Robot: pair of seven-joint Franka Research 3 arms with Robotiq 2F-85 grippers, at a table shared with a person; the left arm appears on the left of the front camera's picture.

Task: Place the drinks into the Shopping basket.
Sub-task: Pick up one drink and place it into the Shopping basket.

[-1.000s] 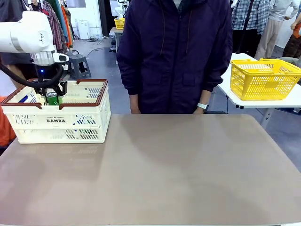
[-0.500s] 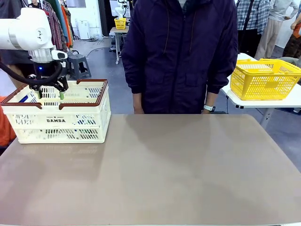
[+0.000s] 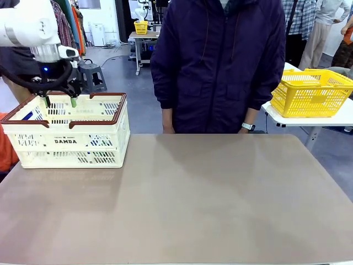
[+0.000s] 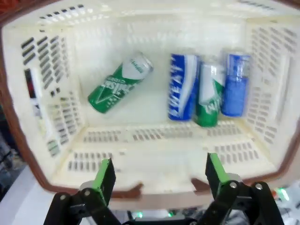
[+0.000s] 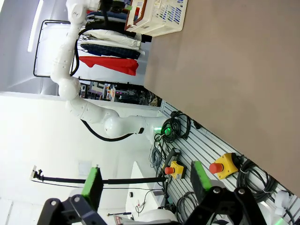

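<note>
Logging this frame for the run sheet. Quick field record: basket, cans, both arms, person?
basket: cream Shopping basket at the table's far left
cans in basket: four lying down; one green can apart, then a blue can, second green can and second blue can side by side
left gripper: fingers open, empty, above the basket
right gripper: open, empty
person: standing at the far edge

- The left arm [image 3: 30, 25] is glossy white with black cable loops.
- Its left gripper [image 3: 59, 101] is black with green pads.
- The person's jacket [image 3: 220, 61] is dark purple; a wristwatch [image 3: 247, 126] shows.
</note>
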